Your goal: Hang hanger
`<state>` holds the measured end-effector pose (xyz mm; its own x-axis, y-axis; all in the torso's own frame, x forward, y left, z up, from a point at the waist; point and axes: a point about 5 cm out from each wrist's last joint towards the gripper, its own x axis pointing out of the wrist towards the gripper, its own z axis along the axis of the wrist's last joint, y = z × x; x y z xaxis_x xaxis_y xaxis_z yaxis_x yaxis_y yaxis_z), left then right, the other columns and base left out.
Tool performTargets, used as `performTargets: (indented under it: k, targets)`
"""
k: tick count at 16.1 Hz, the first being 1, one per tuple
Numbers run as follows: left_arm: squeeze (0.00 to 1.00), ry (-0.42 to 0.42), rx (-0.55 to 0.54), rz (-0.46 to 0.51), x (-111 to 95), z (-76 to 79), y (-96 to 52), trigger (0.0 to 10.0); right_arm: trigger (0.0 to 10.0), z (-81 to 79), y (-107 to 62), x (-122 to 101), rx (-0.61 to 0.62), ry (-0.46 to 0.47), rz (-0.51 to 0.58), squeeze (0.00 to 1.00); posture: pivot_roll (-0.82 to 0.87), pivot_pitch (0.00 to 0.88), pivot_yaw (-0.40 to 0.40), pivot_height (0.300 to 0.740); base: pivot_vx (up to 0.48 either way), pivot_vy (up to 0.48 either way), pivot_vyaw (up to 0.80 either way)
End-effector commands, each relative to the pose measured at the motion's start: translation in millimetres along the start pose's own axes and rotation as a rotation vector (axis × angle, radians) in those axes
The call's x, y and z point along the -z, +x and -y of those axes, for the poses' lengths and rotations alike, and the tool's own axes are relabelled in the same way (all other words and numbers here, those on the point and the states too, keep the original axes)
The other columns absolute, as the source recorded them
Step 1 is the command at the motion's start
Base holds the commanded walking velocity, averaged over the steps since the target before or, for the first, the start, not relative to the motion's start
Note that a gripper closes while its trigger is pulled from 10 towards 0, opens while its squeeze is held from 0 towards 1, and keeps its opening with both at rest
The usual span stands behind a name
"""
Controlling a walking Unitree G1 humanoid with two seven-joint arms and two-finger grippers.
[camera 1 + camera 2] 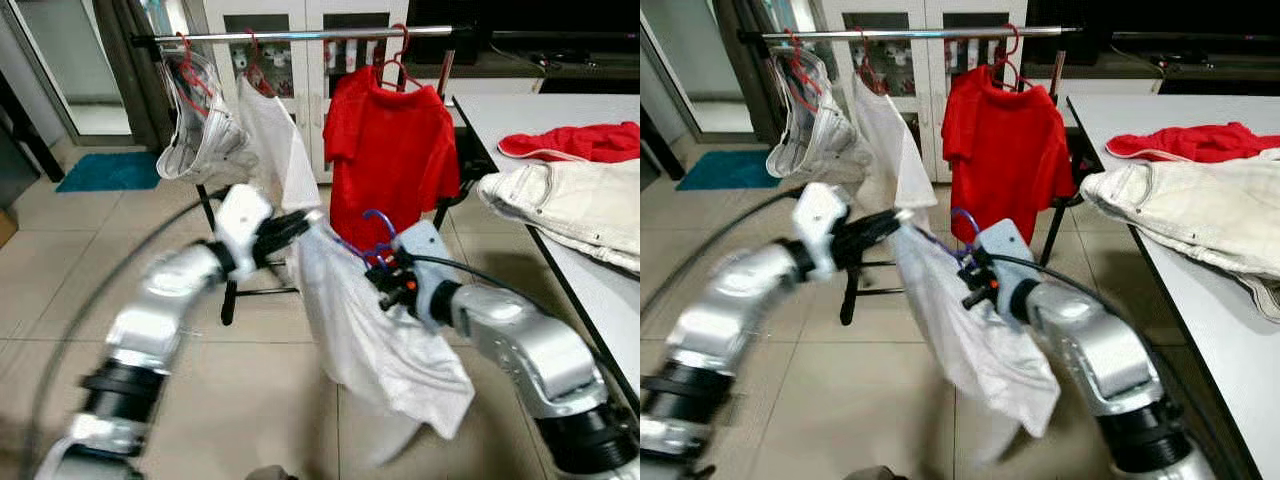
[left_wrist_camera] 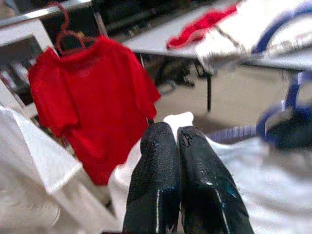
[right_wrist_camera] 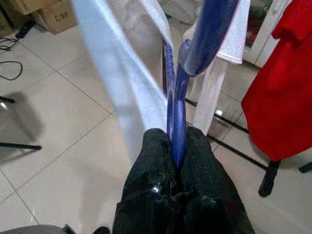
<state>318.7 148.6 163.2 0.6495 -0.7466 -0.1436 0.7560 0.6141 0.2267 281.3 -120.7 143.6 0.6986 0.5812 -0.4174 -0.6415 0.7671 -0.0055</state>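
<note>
From the head, a blue hanger (image 1: 378,232) carrying a white shirt (image 1: 375,330) is seen held below the rail (image 1: 300,34), the shirt still being fitted onto the hanger. At the left wrist, the left gripper (image 2: 178,146) is pinched on the shirt's shoulder, steadying it. At the right wrist, the right gripper (image 3: 178,148) is clamped on the hanger's neck.

A clothes rail (image 1: 300,34) runs across the back, with a shirt (image 1: 392,150) hanging at its right end and two garments (image 1: 205,130) at its left end. Before it, the right gripper holds a hanger and the left gripper (image 1: 297,226) the cloth (image 1: 375,330) draped below. Along the table's (image 1: 590,290) left edge lie trousers (image 1: 575,205), with a crumpled garment (image 1: 575,142) behind them.
</note>
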Motion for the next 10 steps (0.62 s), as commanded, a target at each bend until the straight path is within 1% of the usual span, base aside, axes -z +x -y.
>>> performTargets:
  k: [1,2,5,7,8,9,10]
  targets:
    - [0.0,0.055,0.101,-0.054,-5.8,-4.3,-6.8,0.0,10.0,-5.5,-5.3,-17.2,-0.107,-0.004,0.149,0.0,0.03,0.0,0.043,0.74,0.0,0.0,0.0]
    - [0.0,0.071,0.121,-0.084,-5.3,-7.6,-10.5,0.0,10.0,-8.3,-8.9,-18.9,-0.163,-0.037,0.171,0.0,0.04,0.0,0.045,0.74,0.0,0.0,0.0]
    - [0.0,0.098,0.136,-0.133,-8.4,-16.9,-14.7,0.0,10.0,-12.1,-17.7,-11.6,-0.28,-0.115,0.123,0.0,0.03,0.0,0.048,0.74,0.0,0.0,0.0]
    - [0.0,0.107,0.14,-0.138,-10.9,-19.2,-14.5,0.0,10.0,-8.6,-18.6,-4.5,-0.273,-0.165,0.058,0.0,0.03,0.0,0.05,0.74,0.0,0.0,0.0]
    - [0.0,0.109,0.136,-0.133,-13.4,-20.7,-13.8,0.0,10.0,-5.1,-17.6,3.7,-0.256,-0.216,-0.004,0.0,0.03,0.0,0.051,0.74,0.0,0.0,0.0]
    - [0.0,0.108,0.147,-0.132,-15.4,-21.1,-13.6,0.0,10.0,-1.1,-14.9,8.4,-0.231,-0.235,-0.025,0.0,0.03,0.0,0.051,0.74,0.0,0.0,0.0]
    - [0.0,0.104,0.167,-0.131,-16.3,-19.5,-13.9,0.0,10.0,-1.6,-12.6,8.4,-0.232,-0.241,-0.022,0.0,0.03,0.0,0.048,0.74,0.0,0.0,0.0]
